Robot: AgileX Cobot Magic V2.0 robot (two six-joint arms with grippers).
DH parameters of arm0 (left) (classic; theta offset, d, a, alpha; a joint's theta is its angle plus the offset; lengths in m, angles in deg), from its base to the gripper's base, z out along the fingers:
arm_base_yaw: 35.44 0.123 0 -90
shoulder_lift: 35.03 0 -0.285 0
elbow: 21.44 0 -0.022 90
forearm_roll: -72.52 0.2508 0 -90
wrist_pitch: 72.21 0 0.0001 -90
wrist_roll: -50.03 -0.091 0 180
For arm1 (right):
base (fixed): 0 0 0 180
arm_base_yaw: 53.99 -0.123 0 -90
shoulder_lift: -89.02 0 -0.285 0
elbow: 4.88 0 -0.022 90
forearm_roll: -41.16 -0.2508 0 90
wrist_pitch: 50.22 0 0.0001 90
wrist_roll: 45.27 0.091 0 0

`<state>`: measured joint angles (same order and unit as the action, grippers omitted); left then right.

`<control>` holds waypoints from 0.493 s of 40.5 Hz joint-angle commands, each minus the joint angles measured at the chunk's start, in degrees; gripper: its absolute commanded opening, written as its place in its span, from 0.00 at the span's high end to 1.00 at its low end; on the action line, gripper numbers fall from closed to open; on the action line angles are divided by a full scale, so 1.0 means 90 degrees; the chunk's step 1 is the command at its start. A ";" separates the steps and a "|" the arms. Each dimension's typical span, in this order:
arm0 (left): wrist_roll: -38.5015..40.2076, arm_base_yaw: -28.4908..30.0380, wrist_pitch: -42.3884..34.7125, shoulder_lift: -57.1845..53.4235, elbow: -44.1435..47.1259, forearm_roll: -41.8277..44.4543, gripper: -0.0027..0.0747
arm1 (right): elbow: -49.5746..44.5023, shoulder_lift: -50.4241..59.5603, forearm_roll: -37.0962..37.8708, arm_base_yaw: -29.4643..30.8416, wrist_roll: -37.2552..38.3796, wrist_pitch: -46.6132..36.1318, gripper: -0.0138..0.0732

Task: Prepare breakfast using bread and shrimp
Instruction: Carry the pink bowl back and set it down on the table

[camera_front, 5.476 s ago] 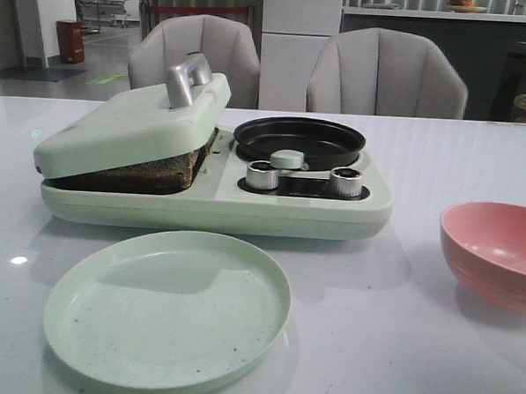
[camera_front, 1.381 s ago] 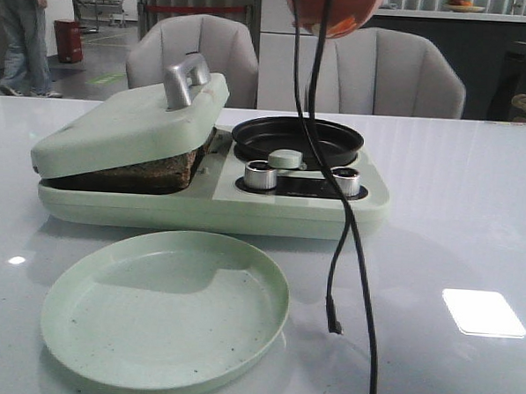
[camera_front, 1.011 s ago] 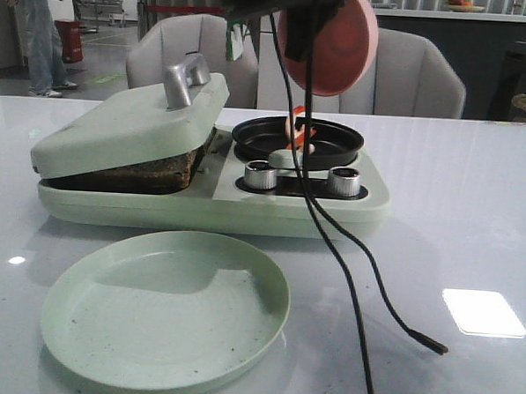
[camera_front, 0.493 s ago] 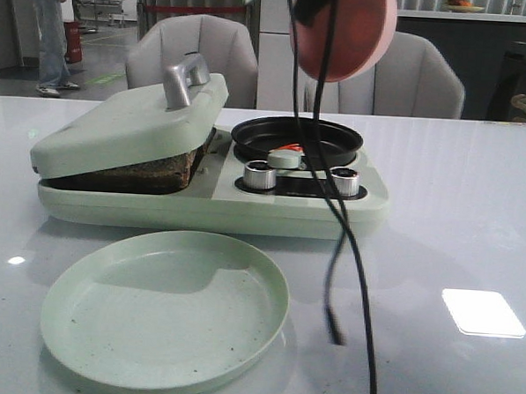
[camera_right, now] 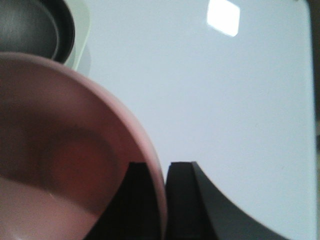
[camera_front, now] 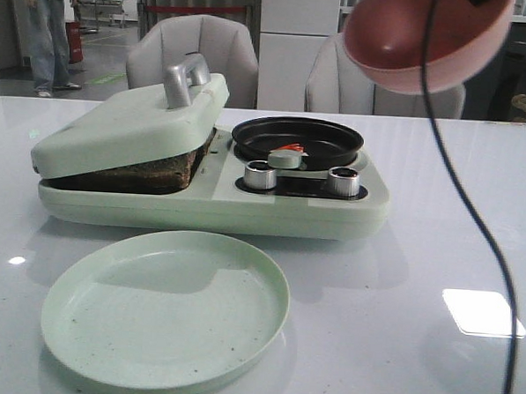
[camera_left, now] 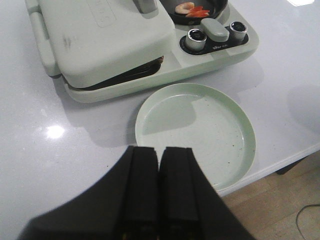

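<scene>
While clamped on the pink bowl's rim, right gripper held high above the desk. Shrimp lying in black pan; bread under tilted lid. Left gripper pressed together, holding nothing.

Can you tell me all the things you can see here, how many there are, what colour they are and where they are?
breakfast maker: one, pale green, on the table's middle.
lid: one, pale green with a silver handle, resting tilted on the bread.
bread: brown edge showing under the lid; number unclear.
pan: one, black, round, on the maker's right half.
shrimp: one, orange-red and white, in the pan.
knobs: two, silver, below the pan.
plate: one, pale green, in front of the maker.
bowl: one, pink, held in the air.
chairs: two, grey, behind the table.
left end effector: black, shut, above the table.
right end effector: black, gripping the bowl's rim.
</scene>
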<state>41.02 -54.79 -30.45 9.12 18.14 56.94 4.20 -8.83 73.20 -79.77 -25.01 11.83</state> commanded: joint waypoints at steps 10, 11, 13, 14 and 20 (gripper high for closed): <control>0.0021 -0.0040 -0.0442 0.0001 -0.0180 -0.0089 0.84 | -0.2101 0.1981 -0.2699 0.1831 -0.1757 -0.0833 0.79; 0.0021 -0.0040 -0.0442 0.0001 -0.0180 -0.0089 0.84 | -0.2303 0.2126 -0.2863 0.1937 -0.1810 -0.0884 0.79; 0.0021 -0.0040 -0.0442 0.0001 -0.0180 -0.0089 0.84 | -0.2691 0.2404 -0.3163 0.2189 -0.2023 -0.1017 0.79; 0.0021 -0.0040 -0.0442 0.0001 -0.0180 -0.0089 0.84 | -0.2782 0.2471 -0.3257 0.2272 -0.2066 -0.1060 0.79; 0.0021 -0.0040 -0.0442 0.0001 -0.0180 -0.0089 0.84 | -0.3629 0.3110 -0.3767 0.2659 -0.2251 -0.1294 0.79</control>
<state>41.02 -54.79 -30.45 9.12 18.14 56.94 -26.66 15.18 42.13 -57.43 -43.92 4.44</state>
